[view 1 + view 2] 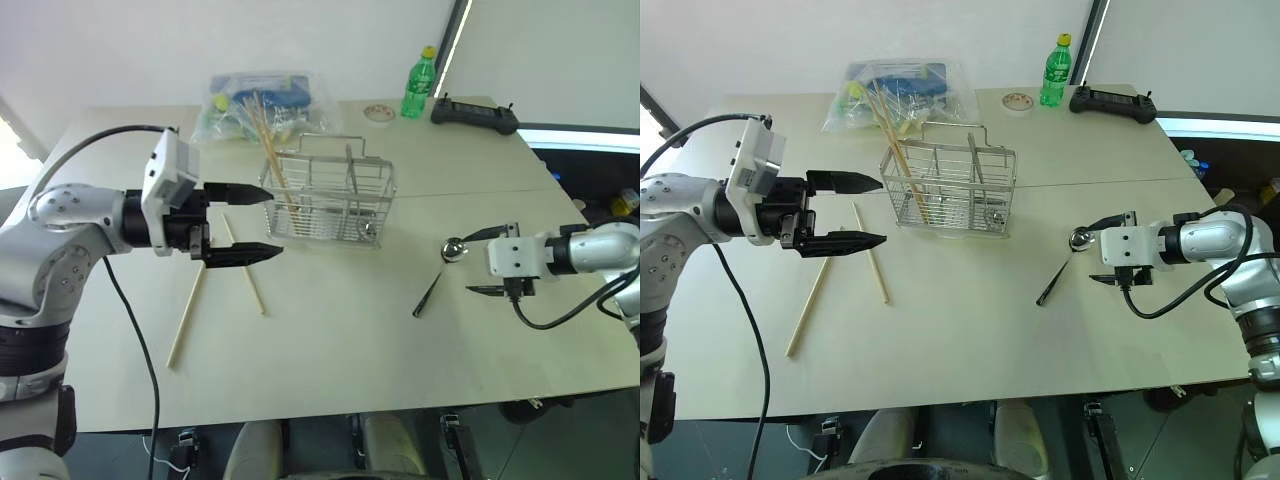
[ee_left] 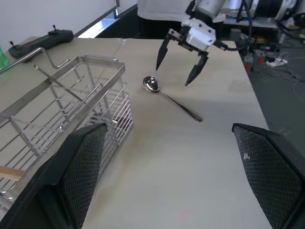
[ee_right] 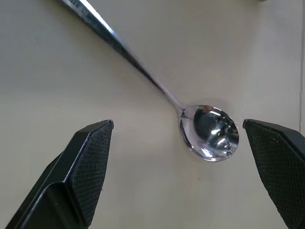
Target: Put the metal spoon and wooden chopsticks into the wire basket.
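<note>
The right gripper [image 1: 488,262] hangs wide open and empty just over the metal spoon [image 3: 209,131], whose round bowl lies between its fingers, so a crooked squeeze might flick the slippery spoon away across the table [image 1: 340,350].

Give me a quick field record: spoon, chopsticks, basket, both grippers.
metal spoon: flat on the table, not held
wooden chopsticks: two loose on the table, others leaning in the basket
wire basket: upright, mid-table
left gripper: open, empty, above the loose chopsticks
right gripper: open, empty, hovering over the spoon's bowl
</note>
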Available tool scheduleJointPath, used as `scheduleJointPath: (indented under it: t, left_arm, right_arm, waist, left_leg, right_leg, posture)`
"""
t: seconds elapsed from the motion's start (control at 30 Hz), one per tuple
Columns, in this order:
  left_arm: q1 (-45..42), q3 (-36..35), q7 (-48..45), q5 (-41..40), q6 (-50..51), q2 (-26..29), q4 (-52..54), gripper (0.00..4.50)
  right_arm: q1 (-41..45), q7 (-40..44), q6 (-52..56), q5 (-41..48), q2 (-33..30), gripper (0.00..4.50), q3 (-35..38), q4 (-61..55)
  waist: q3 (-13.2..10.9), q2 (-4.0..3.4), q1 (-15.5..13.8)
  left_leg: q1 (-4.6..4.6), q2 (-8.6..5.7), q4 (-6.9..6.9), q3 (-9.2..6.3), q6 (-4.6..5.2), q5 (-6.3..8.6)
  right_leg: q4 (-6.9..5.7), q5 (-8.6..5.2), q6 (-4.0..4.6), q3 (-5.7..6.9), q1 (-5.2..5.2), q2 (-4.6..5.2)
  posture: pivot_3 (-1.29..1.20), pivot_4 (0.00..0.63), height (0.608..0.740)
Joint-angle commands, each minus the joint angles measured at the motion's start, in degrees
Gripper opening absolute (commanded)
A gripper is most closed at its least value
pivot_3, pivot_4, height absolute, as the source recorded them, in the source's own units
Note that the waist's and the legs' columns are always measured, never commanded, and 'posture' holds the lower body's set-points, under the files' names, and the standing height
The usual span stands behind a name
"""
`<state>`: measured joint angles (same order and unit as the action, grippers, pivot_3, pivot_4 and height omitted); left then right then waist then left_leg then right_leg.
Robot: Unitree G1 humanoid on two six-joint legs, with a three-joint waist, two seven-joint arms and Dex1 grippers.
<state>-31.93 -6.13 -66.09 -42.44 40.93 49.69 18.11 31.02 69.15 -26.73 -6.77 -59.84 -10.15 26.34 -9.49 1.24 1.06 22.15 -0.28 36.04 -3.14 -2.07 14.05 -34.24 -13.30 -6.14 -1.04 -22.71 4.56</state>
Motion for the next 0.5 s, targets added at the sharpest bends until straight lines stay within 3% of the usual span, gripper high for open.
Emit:
scheduleJointPath:
  t: [0.03,0.5]
  left_arm:
    - [1.0,-0.8,-1.2,-1.5,0.5,1.8,2.9,4.44]
    - [2.3,-2.2,2.5,-3.2,1.2,1.4,4.4,4.44]
  right_arm:
    - [6.1,0.1,-8.9,-5.5,0.3,4.5,-3.4,5.8]
    - [28.0,-4.3,-38.7,-24.2,8.8,4.5,-20.4,30.3]
  waist:
    - [0.0,-0.07,0.1]
    - [-0.1,-0.15,0.2]
  left_leg:
    - [0.0,0.0,0.0,0.02,0.0,0.0]
    - [-0.06,-0.02,-0.03,0.02,-0.03,-0.02]
  right_leg:
    - [0.0,0.0,0.0,-0.02,0.0,0.0]
    - [-0.01,0.0,0.01,-0.07,0.02,0.0]
  posture:
    - [0.0,0.15,0.726]
    - [0.0,0.15,0.726]
